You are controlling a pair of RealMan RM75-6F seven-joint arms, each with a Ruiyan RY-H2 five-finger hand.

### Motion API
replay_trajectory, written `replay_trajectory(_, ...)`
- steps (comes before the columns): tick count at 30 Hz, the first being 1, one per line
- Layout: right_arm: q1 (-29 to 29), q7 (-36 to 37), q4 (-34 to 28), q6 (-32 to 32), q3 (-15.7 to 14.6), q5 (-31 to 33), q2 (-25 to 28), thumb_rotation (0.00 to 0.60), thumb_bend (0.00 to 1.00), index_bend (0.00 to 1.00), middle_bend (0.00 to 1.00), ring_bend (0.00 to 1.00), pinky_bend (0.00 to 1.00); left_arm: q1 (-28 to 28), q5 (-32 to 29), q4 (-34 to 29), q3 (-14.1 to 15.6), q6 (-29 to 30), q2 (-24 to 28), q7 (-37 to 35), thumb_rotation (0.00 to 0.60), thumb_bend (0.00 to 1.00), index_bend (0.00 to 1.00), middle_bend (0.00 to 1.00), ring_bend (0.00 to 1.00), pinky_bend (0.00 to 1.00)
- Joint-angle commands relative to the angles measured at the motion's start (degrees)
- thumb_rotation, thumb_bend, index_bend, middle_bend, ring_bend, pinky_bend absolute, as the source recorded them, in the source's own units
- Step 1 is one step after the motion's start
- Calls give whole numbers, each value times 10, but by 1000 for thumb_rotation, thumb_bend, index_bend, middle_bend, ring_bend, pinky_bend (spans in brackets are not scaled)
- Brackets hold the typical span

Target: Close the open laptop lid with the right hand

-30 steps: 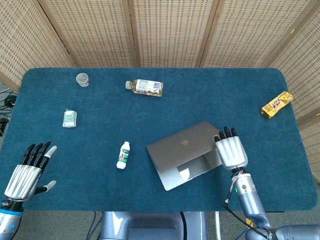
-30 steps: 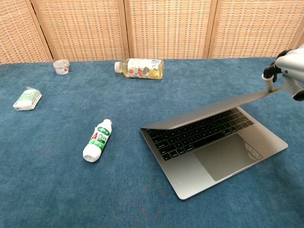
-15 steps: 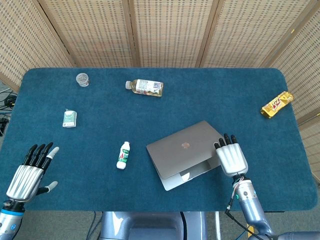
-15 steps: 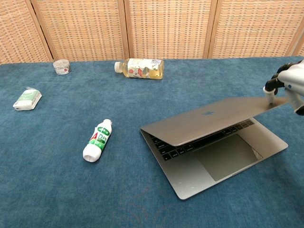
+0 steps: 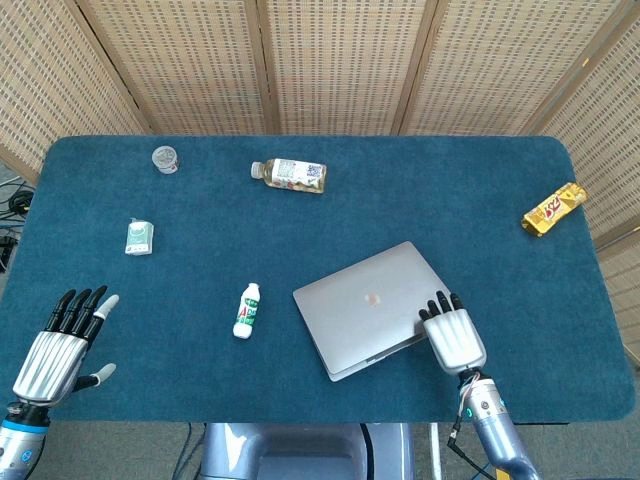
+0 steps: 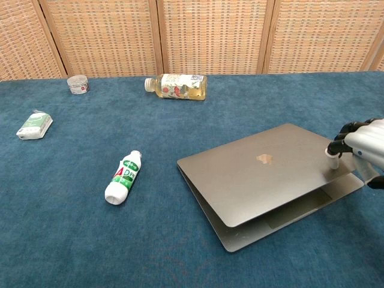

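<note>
Your right hand (image 5: 455, 335) presses flat, fingertips (image 6: 333, 150) on the lid's (image 6: 258, 171) near-right corner. The laptop (image 5: 370, 307) sits right of table (image 5: 200, 350) centre, lid nearly shut. Left hand (image 5: 60, 345) spread, holding nothing.

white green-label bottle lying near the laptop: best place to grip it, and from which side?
Grip the white bottle across its labelled mid-body, fingers coming from above. It lies flat on the table with the cap end pointing away, so the round body is the widest stable span and the cap end narrows. The open left hand is on its side; the laptop flanks its other side.
</note>
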Motion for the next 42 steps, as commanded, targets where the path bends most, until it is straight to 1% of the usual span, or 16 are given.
replay_trajectory(1,-13,18,22,-11,-2,-9,-15,600,1000,381,313,179,218,0,0,0,0,0,0,0,600,0,0,0,0,0)
replay_trajectory(12,-31,36,52,-27,-1,-31,-38,600,1000,381,311,179,218,1,1,0,0,0,-1,2,600,0,0,0,0,0)
replay_trajectory(24,-46,37,63,-47,6,-44,-47,600,1000,381,309,179,218,2,3,0,0,2,0,0,600,0,0,0,0,0)
replay_trajectory(31,-52,35,67,-47,12,-50,-47,600,1000,381,302,179,218,2,4,0,1,3,0,1,600,0,0,0,0,0)
replay_trajectory(37,-56,32,56,-42,19,-65,-36,600,999,381,287,172,218,3,4,0,0,4,0,0,600,0,0,0,0,0)
replay_trajectory(39,-57,31,55,-36,23,-71,-32,600,971,381,268,159,218,3,4,0,0,5,0,-1,600,0,0,0,0,0)
replay_trajectory(40,-59,32,53,-30,27,-77,-29,600,939,381,254,150,218,3,3,1,-1,5,0,-2,600,0,0,0,0,0)
replay_trajectory(41,-59,33,53,-27,28,-81,-27,600,890,381,237,135,218,3,3,1,-1,5,0,-3,600,0,0,0,0,0)
replay_trajectory(42,-60,36,52,-17,32,-90,-22,600,821,381,213,113,218,3,2,2,-1,5,0,-4,600,0,0,0,0,0)
